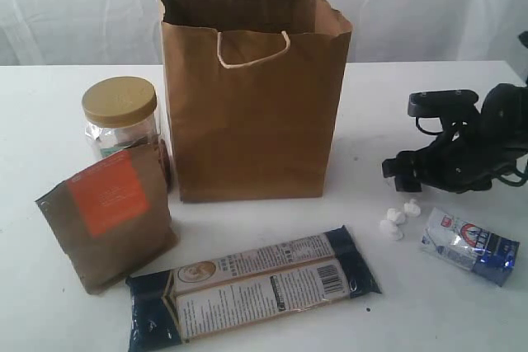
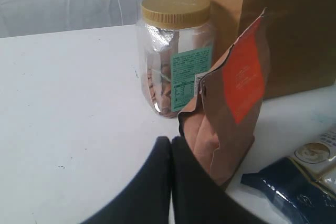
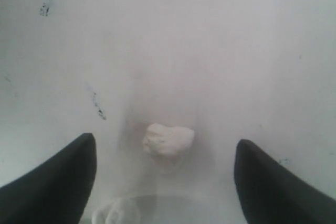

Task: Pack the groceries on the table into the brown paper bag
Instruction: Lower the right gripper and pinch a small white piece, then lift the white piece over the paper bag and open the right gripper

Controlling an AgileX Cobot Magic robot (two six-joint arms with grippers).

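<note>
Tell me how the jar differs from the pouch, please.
The jar is clear, so its contents show; the pouch is opaque brown. The jar has a gold lid and a green label; the pouch has an orange label. The jar is round and stands upright; the pouch is flat-sided, creased and looks a little tilted. Both stand on the table, left of the bag in the exterior view, not yet packed.

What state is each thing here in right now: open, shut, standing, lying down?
Bag: upright, top open.
Jar: upright, lid on.
Pouch: standing, top closed.
Long packet: lying flat.
Small packet: lying flat.
Left gripper: shut, holding nothing.
Right gripper: open, holding nothing.
</note>
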